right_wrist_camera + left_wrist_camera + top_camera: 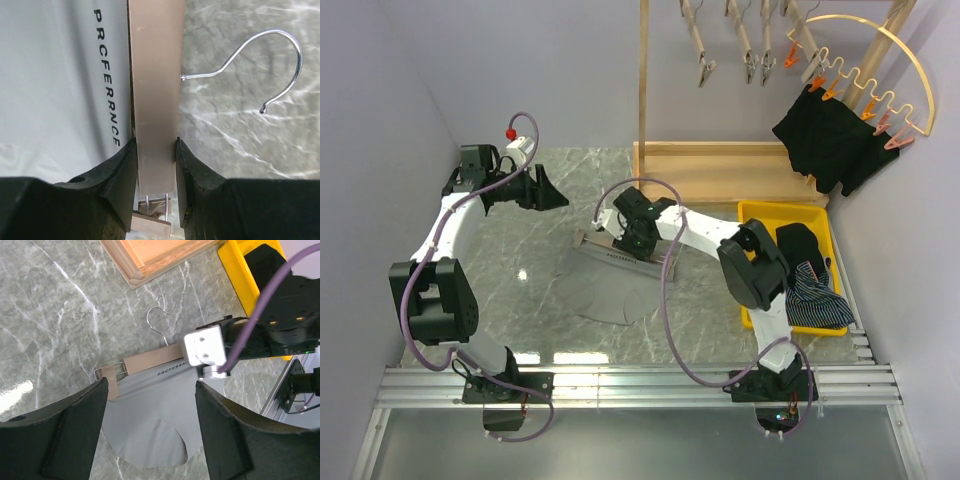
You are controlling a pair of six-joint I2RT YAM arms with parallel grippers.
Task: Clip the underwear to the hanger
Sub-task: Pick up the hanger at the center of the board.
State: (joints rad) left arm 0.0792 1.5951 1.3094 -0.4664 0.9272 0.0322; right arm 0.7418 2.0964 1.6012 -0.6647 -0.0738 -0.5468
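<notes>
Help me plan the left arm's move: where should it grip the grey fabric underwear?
Pinch the grey fabric underwear at its waistband corner beside the end clip of the wooden hanger, coming straight down. It lies flat on the marble table, so only an edge can be pinched, and that corner sits nearest the clip. The right gripper holds the hanger.

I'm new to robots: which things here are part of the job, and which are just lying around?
In the job: grey underwear, wooden hanger, right end effector gripping it.
Lying about: yellow bin, striped garment, hung black garment, spare hangers.
</notes>
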